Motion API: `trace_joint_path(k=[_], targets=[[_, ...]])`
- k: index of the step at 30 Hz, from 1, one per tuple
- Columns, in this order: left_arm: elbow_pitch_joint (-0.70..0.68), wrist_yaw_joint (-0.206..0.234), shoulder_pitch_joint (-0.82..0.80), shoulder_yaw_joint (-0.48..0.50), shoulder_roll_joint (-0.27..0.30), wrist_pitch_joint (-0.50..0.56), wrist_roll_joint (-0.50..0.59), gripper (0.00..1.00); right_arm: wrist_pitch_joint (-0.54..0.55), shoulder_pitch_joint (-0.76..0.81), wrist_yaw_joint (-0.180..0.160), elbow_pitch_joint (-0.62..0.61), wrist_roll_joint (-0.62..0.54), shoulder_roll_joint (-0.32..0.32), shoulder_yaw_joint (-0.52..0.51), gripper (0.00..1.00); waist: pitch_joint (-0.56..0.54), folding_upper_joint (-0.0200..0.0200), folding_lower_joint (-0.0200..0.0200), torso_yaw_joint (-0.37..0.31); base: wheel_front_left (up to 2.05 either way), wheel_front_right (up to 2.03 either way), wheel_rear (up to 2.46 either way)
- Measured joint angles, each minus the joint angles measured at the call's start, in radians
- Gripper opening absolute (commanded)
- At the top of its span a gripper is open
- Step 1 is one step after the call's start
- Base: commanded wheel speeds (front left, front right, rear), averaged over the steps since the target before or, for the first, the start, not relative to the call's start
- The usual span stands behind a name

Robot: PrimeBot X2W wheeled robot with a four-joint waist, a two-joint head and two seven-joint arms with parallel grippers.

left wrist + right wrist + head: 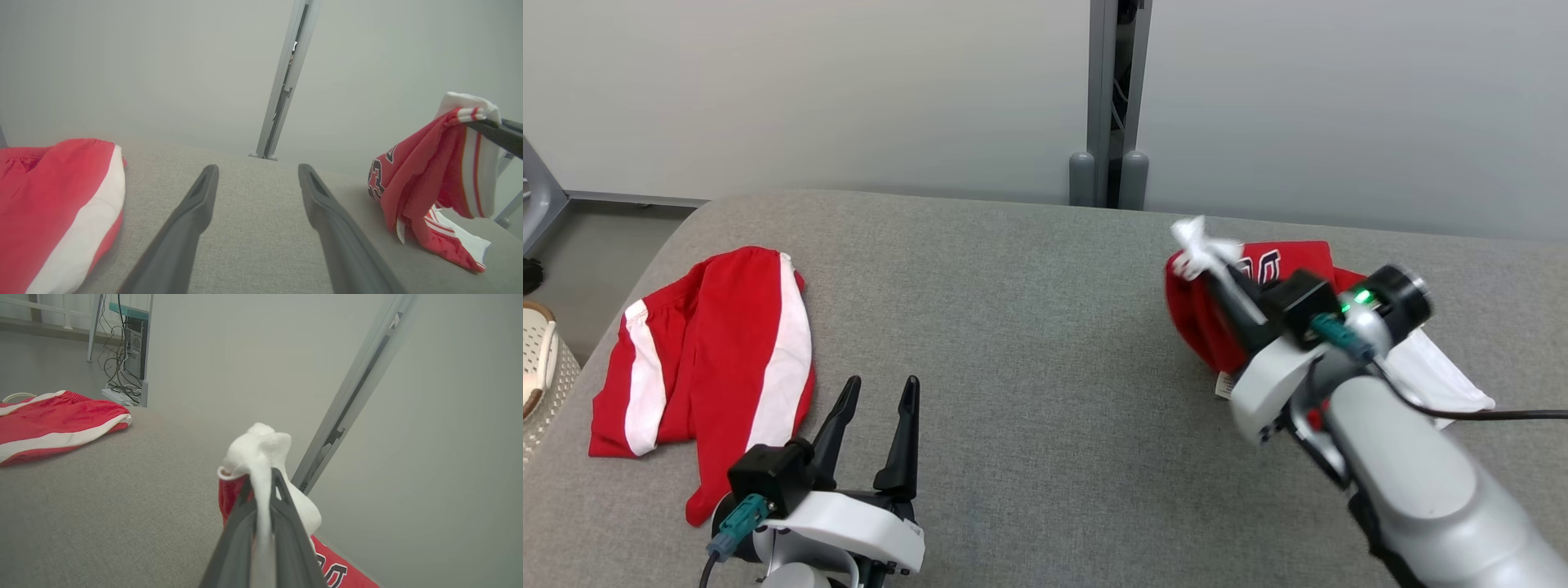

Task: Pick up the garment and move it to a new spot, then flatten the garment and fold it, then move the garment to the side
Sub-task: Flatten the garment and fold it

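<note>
Right wrist view: garment point(257, 451) hangs clamped in the right gripper point(262, 479).

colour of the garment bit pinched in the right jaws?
White trim of the red jersey; clearest in right wrist view.

On the grey fabric-covered surface point(1029, 327) we find the red shorts with white side stripes point(719, 343) at the left, just beside our left gripper point(882, 382). The red-and-white numbered jersey point(1201, 314) lies at the right, one edge raised in our right gripper point(1209, 261). A grey metal post point(1111, 98) stands behind, and what may be a woven basket point(543, 359) sits off the left edge.
</note>
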Motion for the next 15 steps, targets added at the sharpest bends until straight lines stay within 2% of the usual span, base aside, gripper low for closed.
trace_joint_path(k=[5, 9, 10, 15], targets=[[-0.002, 0.0, -0.001, 0.004, 0.0, 0.0, 0.002, 1.0, 0.004, 0.0, 0.0, 0.041, 0.126, 0.012, 0.176, 0.0, 0.012, 0.0, 0.0, 0.003, 0.0, 0.0, 0.0], [-0.002, 0.0, -0.006, 0.001, 0.0, 0.0, 0.001, 1.0, -0.001, -0.036, 0.0, 0.069, 0.214, 0.035, 0.277, 0.02, 0.024, 0.0, 0.0, 0.003, 0.0, 0.0, 0.0], [-0.002, 0.0, -0.007, -0.001, 0.0, 0.0, 0.001, 1.0, -0.001, -0.046, 0.0, 0.074, 0.232, 0.043, 0.302, 1.0, 0.026, 0.0, 0.0, 0.004, 0.0, 0.0, 0.0], [0.0, 0.0, -0.012, -0.006, 0.0, 0.0, -0.001, 1.0, 0.067, -0.076, 0.0, 0.095, 0.377, 0.073, 0.456, 1.0, 0.029, 0.0, 0.0, 0.007, 0.0, 0.0, 0.0]])
